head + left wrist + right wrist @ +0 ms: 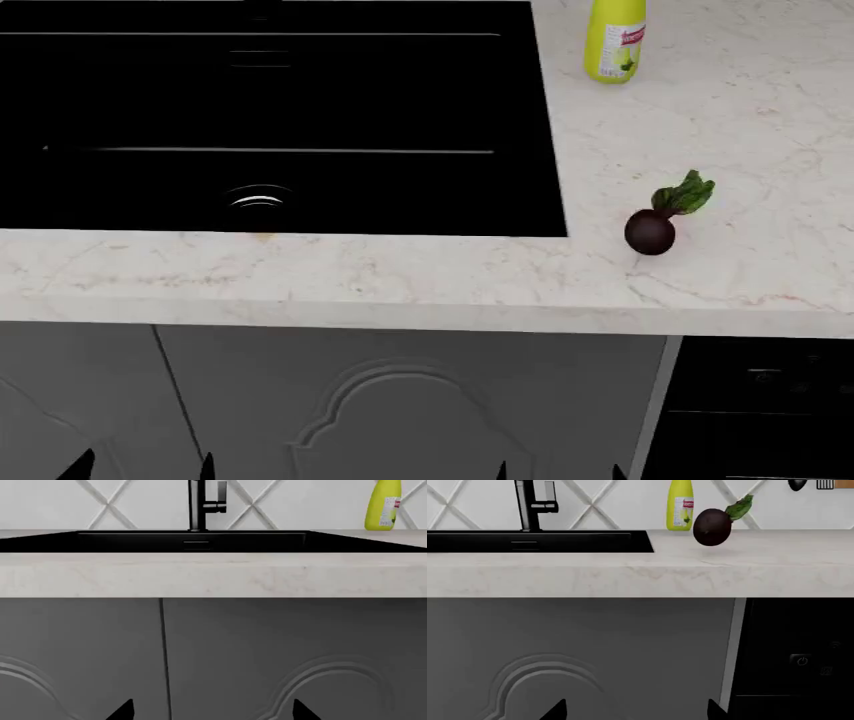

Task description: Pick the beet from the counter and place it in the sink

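Observation:
The beet [650, 231], dark maroon with green leaves, lies on the cream marble counter [400, 280] just right of the black sink [267, 110]. It also shows in the right wrist view [712, 527] on the counter top. The sink's drain [258, 198] is visible. Both grippers hang low in front of the grey cabinet doors, below the counter's edge. My left gripper [144, 466] is open and empty, its fingertips [123, 711] spread wide. My right gripper [558, 470] is open and empty too, its fingertips [555, 711] wide apart.
A yellow bottle [614, 40] stands on the counter behind the beet, right of the sink. A black faucet [198, 505] rises behind the basin. A dark appliance front [761, 400] sits under the counter at right. A tiled wall backs the counter.

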Robot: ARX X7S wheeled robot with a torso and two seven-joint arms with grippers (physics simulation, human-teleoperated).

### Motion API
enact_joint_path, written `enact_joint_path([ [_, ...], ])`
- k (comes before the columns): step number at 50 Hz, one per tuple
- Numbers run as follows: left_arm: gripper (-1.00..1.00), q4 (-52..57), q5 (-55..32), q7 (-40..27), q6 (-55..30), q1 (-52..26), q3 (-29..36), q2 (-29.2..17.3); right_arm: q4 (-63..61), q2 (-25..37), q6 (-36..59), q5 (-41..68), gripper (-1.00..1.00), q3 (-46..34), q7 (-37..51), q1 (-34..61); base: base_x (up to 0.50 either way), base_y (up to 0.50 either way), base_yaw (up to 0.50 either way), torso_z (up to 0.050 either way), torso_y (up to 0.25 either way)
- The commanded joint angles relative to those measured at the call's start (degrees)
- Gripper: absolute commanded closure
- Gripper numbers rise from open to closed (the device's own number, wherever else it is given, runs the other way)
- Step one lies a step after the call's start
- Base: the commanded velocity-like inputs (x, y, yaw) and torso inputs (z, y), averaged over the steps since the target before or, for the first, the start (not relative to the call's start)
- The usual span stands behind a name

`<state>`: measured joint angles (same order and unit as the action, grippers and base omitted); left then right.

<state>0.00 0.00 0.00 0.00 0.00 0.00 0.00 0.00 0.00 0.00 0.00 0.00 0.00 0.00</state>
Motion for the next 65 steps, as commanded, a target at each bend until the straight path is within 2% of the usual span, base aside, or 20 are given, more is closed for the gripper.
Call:
enact_joint_path([
  [1,-1.0,-0.32,-0.54,-0.49,0.19,-0.13,0.49,-0.54,0.67,3.43,-0.68,3.45,-1.0,-4.13,4.08,0.25,0.0,0.0,0.0,0.0,0.0],
  [24,-1.0,0.4,-2.74,-4.17,0.89,0.9,4.79,-3.84,0.39,4.86,-0.51,4.68,-1.0,-6.62,5.98,0.08,0.0,0.0,0.0,0.0,0.0],
  [30,-1.0,11.67,-1.48,-6.39,-6.88,2.67,5.57,-4.39,-8.9,6.05,4.27,4.47,-1.0,-7.29,7.16,-1.99,0.0,0.0,0.0,0.0,0.0],
  [33,-1.0,16.99,-1.37,-7.46,-15.25,1.87,5.92,-4.22,-16.33,6.82,8.83,4.86,-1.0,-7.61,7.51,-2.68,0.0,0.0,0.0,0.0,0.0],
  [34,-1.0,19.78,-2.91,-7.24,-20.73,1.33,5.46,-4.02,-18.45,7.19,9.99,5.33,-1.0,-7.59,7.29,-2.72,0.0,0.0,0.0,0.0,0.0],
  [41,-1.0,21.92,-3.02,-6.46,-23.85,-2.48,6.7,-5.96,-29.18,8.87,24.55,4.25,-1.0,-7.84,9.34,0.91,0.0,0.0,0.0,0.0,0.0],
  [49,-1.0,26.63,-4.95,-6.08,-29.5,-5.64,5.55,-7.46,-35.58,10.18,35.12,5.08,-1.0,-8.23,9.39,4.29,0.0,0.0,0.0,0.0,0.0],
  [56,-1.0,26.68,-4.78,-5.85,-32.05,-10.17,5.87,-8.79,-35.69,10.55,38.93,7.23,-1.0,-6.3,8.58,8.26,0.0,0.0,0.0,0.0,0.0],
  [65,-1.0,25.46,-5.8,-7.19,-35.68,-15.46,2.54,-9.57,-35.3,11.29,40.83,8.07,-1.0,-4.47,8.83,11.77,0.0,0.0,0.0,0.0,0.0],
])
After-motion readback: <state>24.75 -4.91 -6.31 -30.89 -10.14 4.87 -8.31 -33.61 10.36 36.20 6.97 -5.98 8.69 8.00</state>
